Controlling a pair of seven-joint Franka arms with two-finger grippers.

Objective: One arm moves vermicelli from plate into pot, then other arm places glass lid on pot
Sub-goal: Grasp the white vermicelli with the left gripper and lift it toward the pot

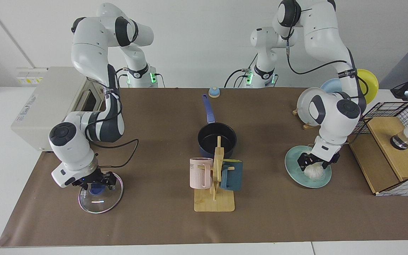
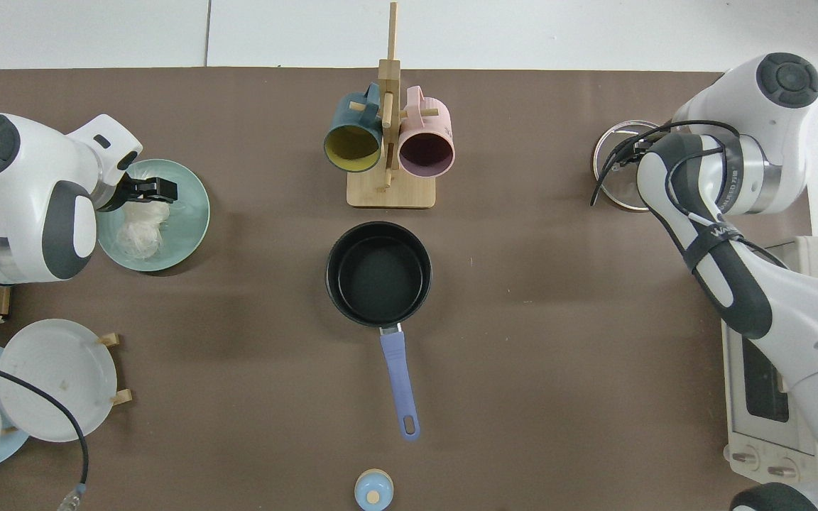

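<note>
The white vermicelli [image 1: 313,172] [image 2: 139,231] lies on the teal plate [image 1: 296,174] [image 2: 187,221] at the right of the facing view. My left gripper [image 1: 317,163] [image 2: 152,190] is down on the plate, open, with its fingers straddling the top of the bundle. The dark blue pot [image 1: 217,140] [image 2: 378,273] stands mid-table with nothing in it. The glass lid [image 1: 99,198] [image 2: 604,160] lies flat at the left of the facing view. My right gripper [image 1: 96,183] sits low over its blue knob [image 1: 95,191], open, a finger on each side. In the top view the arm hides that gripper.
A wooden mug rack [image 1: 214,203] [image 2: 389,195] with two mugs stands just in front of the pot. Upright plates in a rack [image 1: 313,104] [image 2: 54,380], a wire basket with a wooden box [image 1: 388,152], a white appliance [image 1: 48,102] and a small blue bell [image 1: 214,92] line the edges.
</note>
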